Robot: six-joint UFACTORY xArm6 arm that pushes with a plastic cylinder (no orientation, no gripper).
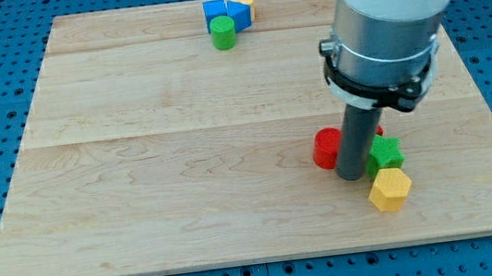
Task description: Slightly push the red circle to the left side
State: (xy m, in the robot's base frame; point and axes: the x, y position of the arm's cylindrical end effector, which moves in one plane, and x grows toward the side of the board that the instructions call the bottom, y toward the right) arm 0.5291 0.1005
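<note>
The red circle (pixel 325 147) lies at the lower right of the wooden board (pixel 138 169), partly hidden by my rod. My tip (pixel 351 176) stands just right of it, between it and the green star (pixel 385 154). The yellow hexagon (pixel 389 190) lies below the green star. A sliver of the red star (pixel 376 130) shows behind the rod, above the green star.
At the view's top a blue block (pixel 217 12), a green cylinder (pixel 223 34) and a yellow block (pixel 242 2) sit together near the board's far edge. The arm's wide body (pixel 390 19) covers the right part of the board.
</note>
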